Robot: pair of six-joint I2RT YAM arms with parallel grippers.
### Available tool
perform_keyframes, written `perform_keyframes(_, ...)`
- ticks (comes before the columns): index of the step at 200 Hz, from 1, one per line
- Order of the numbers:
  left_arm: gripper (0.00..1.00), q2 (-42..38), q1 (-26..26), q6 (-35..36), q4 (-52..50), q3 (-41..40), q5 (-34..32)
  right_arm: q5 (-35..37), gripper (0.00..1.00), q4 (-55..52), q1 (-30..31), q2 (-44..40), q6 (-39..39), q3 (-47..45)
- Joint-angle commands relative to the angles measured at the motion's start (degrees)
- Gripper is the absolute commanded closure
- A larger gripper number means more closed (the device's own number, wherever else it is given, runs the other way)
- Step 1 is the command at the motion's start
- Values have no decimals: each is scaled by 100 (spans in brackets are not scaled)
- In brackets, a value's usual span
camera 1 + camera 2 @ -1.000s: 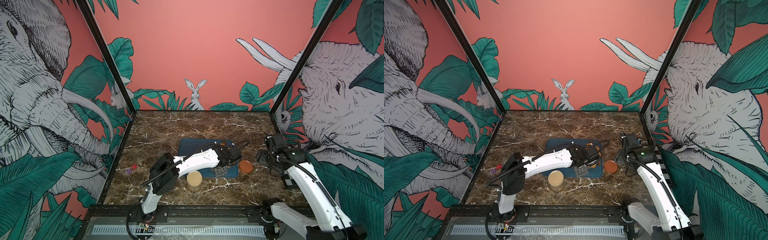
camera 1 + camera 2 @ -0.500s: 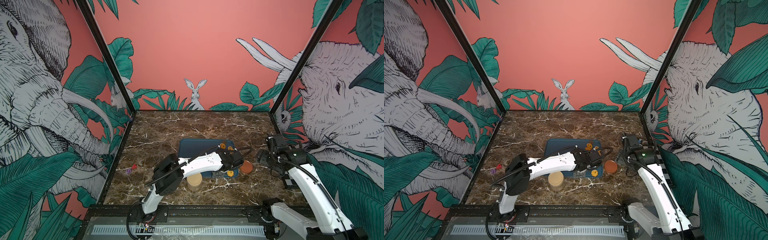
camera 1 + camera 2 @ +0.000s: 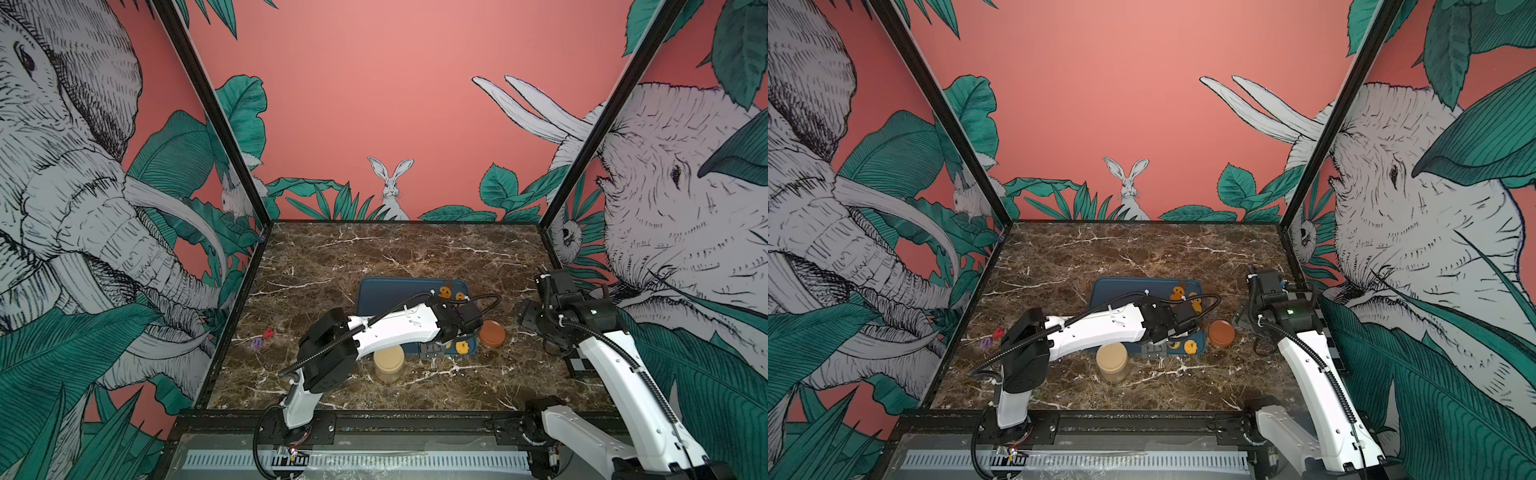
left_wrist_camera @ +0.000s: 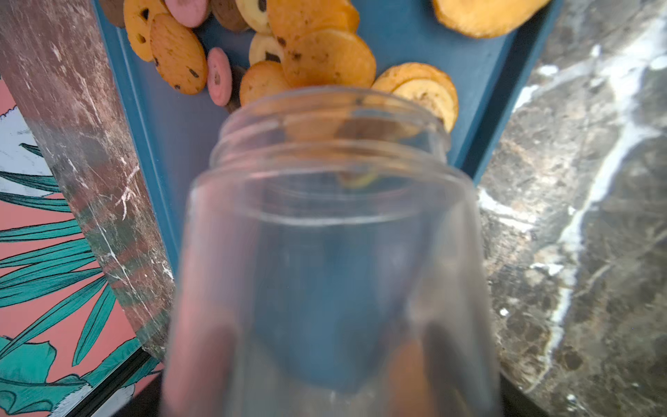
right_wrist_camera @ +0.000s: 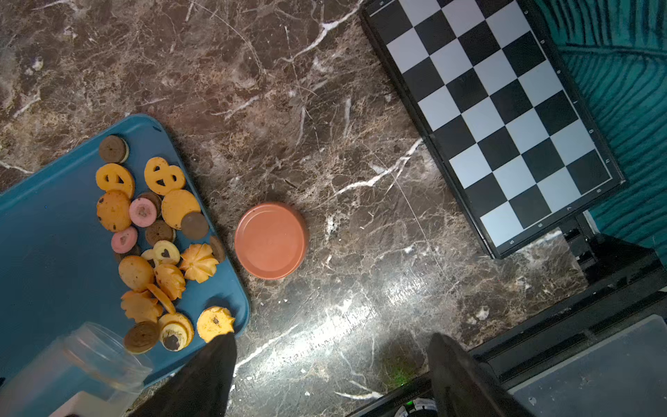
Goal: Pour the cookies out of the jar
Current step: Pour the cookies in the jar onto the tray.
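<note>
My left gripper [image 3: 431,352] is shut on the clear jar [image 4: 332,224], which lies tipped with its open mouth over the blue tray [image 3: 386,295]. The jar's body looks empty; its fingers show only as blurs behind the glass. The cookies [image 5: 158,245], orange, brown and pink, lie spread on the tray along its right side, just past the jar mouth [image 4: 325,108]. In both top views some cookies [image 3: 446,291] [image 3: 1183,293] show beyond the left arm, and one sits at the tray's front corner [image 3: 461,347]. My right gripper [image 5: 332,361] hangs open over bare marble, right of the tray.
A rust-coloured lid [image 5: 270,240] [image 3: 492,332] lies on the marble just right of the tray. A tan-lidded jar [image 3: 388,363] stands upright in front of the tray. A chessboard [image 5: 505,108] lies by the right wall. Small red and purple bits [image 3: 262,337] sit at the left.
The left arm has turned the tipped jar a little, almost in place, and more cookies now lie on the tray. The right arm has stayed put.
</note>
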Motion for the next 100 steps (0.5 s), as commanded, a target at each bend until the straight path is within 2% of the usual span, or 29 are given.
perform_keyframes(1,100,-573,30,-166,-187,221,196,-20,15,-120,-34,22,68,79)
perform_keyframes(31,100,-739,63,-301,-211,218,321,-20,15,-120,-37,19,24,88)
perform_keyframes(57,100,-963,292,-549,-92,163,576,-81,14,-91,-37,46,1,54)
perform_keyframes(100,100,-1603,801,-1275,923,-231,1323,-322,13,102,-42,201,-86,-72)
